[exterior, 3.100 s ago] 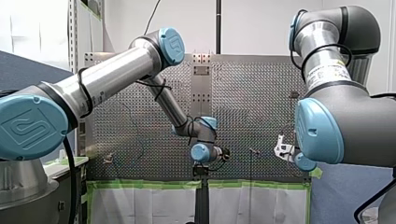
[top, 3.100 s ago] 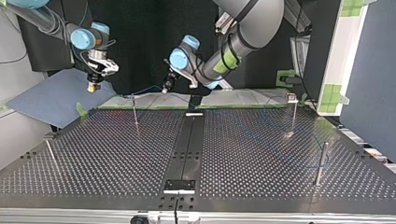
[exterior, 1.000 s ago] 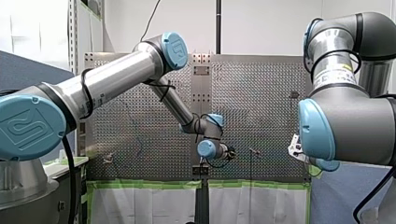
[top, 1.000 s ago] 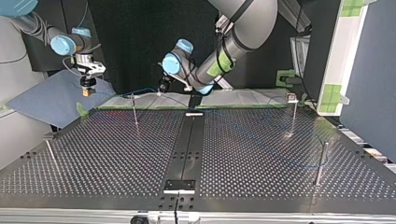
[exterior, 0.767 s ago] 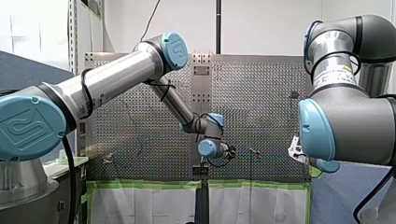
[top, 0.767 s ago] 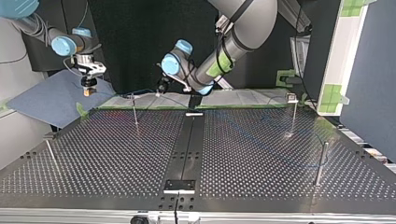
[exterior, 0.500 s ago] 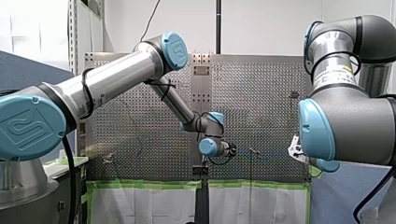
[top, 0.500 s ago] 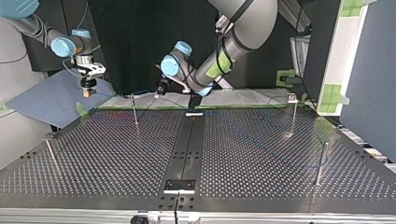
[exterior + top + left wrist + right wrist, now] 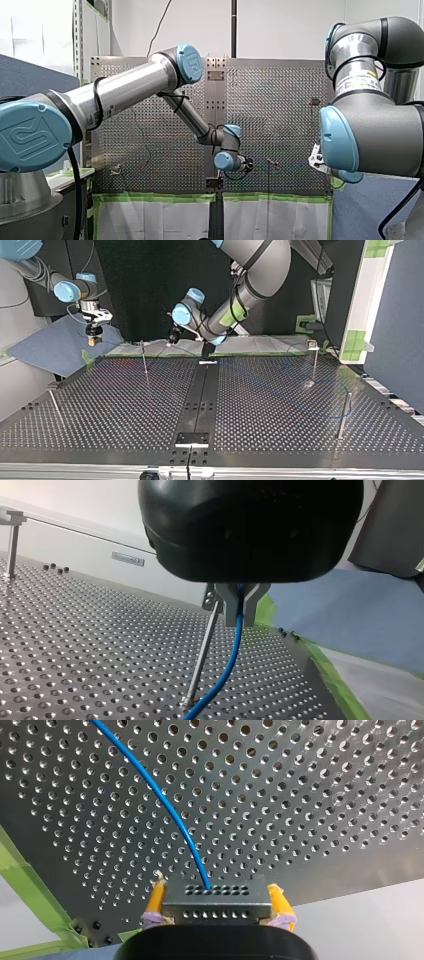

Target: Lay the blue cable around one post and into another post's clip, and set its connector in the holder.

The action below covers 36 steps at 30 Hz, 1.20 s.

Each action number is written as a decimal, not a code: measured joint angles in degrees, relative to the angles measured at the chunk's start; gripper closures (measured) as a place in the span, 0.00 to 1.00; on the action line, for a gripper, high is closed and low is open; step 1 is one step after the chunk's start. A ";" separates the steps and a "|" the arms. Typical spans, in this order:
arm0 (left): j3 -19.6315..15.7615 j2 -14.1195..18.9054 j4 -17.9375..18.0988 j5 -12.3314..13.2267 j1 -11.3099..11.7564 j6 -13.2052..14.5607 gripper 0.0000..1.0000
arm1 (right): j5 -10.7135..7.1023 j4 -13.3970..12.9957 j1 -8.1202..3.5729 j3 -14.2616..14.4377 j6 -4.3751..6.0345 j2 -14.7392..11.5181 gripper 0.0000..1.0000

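Observation:
My left gripper is shut on the blue cable, which drops toward the plate beside a thin post with a clip at its top. In the top view my left gripper hovers just right of that post, near the table's far edge. My right gripper holds the dark perforated connector between its yellow pads, and the cable runs out of the connector over the plate. In the top view my right gripper hangs past the table's far left corner.
More posts stand at the top view's right, lower right and left edge. A black strip runs down the table's middle to a holder block. Green tape lines the near edge in the front view.
My left gripper has crept with the cable toward the clipped post, leftward in the top view. My right gripper moved further out over three seconds and has held still for the last second.

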 joint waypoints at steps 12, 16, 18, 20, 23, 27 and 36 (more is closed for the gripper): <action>0.77 -0.06 -3.09 -0.60 -0.83 3.10 1.00 | 0.00 0.17 0.20 -0.01 -0.24 0.07 0.98; 0.73 0.15 -4.34 -0.54 -1.45 4.83 1.00 | 0.01 0.73 0.13 -0.24 -0.38 0.07 0.98; 0.68 0.54 -4.62 -0.41 -1.68 5.80 1.00 | 0.08 1.36 0.03 -0.52 -0.51 0.07 0.98; 0.67 1.08 -4.75 -0.33 -1.77 6.73 1.00 | 0.16 2.14 -0.03 -0.75 -0.75 0.07 0.98; 0.67 2.04 -4.96 -0.27 -1.71 8.17 1.00 | 0.23 3.20 -0.06 -0.94 -0.98 0.06 0.98; 0.66 2.85 -5.21 -0.22 -1.48 9.17 1.00 | 0.27 4.01 -0.07 -1.32 -1.06 0.04 0.98; 0.65 3.00 -5.37 -0.20 -1.26 9.11 1.00 | 0.45 5.45 -0.20 -2.35 -1.04 0.02 0.98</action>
